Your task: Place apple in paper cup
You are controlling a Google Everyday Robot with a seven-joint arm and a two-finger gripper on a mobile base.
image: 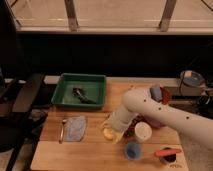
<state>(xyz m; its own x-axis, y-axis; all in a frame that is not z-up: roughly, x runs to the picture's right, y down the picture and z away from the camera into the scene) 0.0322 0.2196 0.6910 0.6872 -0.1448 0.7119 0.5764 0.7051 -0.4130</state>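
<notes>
Fingers of the gripper (111,131) look closed above the apple (108,133), which sits on the wooden table (55,152) just left of centre, under the end of the white arm (150,107); the jaws are shut, though the fingers are partly hidden by the wrist. That reach from the right makes sense as a grasp from above, so the fruit can be lifted straight up and carried a short way right. Its target, the paper cup (143,131), stands upright with its mouth open just right of the apple, near enough that the move should be short. Judging by this, the pick seems still to come and the lift and drop remain. Crowding is the main worry: a blue cup (132,149) sits just near of the paper cup, a carrot (167,151) lies further right on a dark dish, and something dark red sits between apple and cup, partly under the arm, too hidden to name. The apple looks about as wide as the cup's mouth, so a release off centre could tip the cup or roll the fruit away. Off to the left lie a spoon (62,130) and a blue cloth (76,127), and a green tray (65,95) holding a dark object stands at the far side, all well apart from the path.
</notes>
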